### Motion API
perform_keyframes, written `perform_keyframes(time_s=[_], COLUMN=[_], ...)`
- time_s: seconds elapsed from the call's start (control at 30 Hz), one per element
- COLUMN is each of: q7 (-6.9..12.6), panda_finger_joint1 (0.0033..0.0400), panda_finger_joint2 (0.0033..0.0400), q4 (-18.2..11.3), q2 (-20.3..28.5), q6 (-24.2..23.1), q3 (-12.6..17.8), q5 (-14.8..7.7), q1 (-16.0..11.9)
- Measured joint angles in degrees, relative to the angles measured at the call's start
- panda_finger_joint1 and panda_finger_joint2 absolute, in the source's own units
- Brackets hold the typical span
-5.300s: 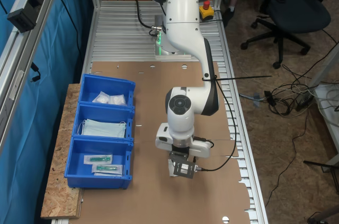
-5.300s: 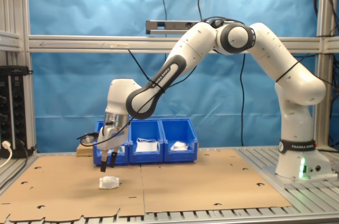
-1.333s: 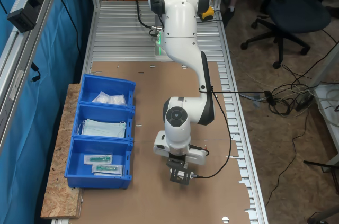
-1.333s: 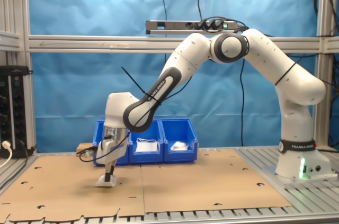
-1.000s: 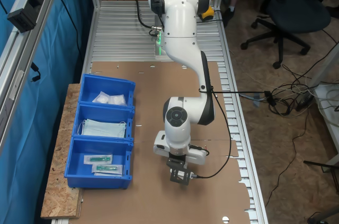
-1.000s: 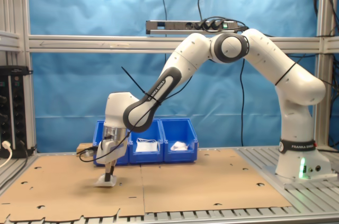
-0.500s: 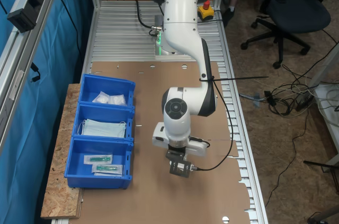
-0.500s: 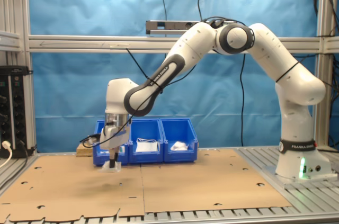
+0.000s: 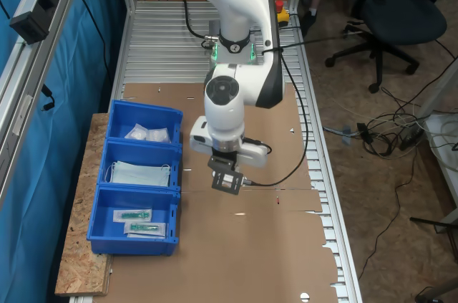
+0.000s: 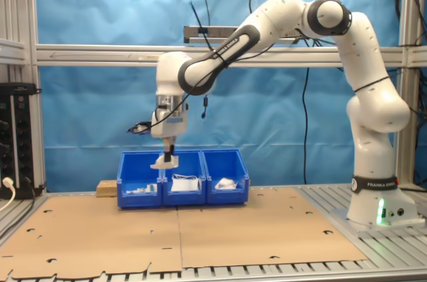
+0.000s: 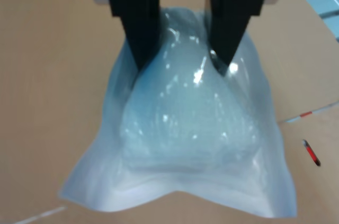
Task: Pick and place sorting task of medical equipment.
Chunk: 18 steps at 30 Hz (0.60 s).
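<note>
Now the jaws clench the gauze pad (image 11: 185, 139) across its body, high above the surface; slippery plastic could slide free before the blue bins (image 10: 183, 182)

You have three bins (image 9: 139, 178) in a row on the worktop (image 9: 272, 260), at the first exterior view's left; the pincer (image 10: 165, 159) holds the pad (image 11: 190, 134) above the cardboard beside them.

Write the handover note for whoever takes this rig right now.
Gripper: shut on the wrapped gauze pad, held in the air above the cardboard.
Bins: three blue compartments in a row. One end holds similar white pads, the middle face masks, the other end teal packets.
Done: pad picked up.
Left: carry it to the white-pad compartment, release.
</note>
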State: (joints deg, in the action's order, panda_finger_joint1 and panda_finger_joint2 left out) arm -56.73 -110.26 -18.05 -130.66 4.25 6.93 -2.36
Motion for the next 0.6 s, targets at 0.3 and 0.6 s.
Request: perform_keyframes(time_s=[0.3, 0.6], q7=[0.0, 0.0], panda_finger_joint1=[0.0061, 0.0061], panda_finger_joint2=[0.0061, 0.0061], q4=[-11.2, -18.3], q2=[11.33, 17.17], q6=[2.72, 4.32], q3=[1.86, 3.54], q5=[-0.12, -0.19], q1=[-3.06, -10.69])
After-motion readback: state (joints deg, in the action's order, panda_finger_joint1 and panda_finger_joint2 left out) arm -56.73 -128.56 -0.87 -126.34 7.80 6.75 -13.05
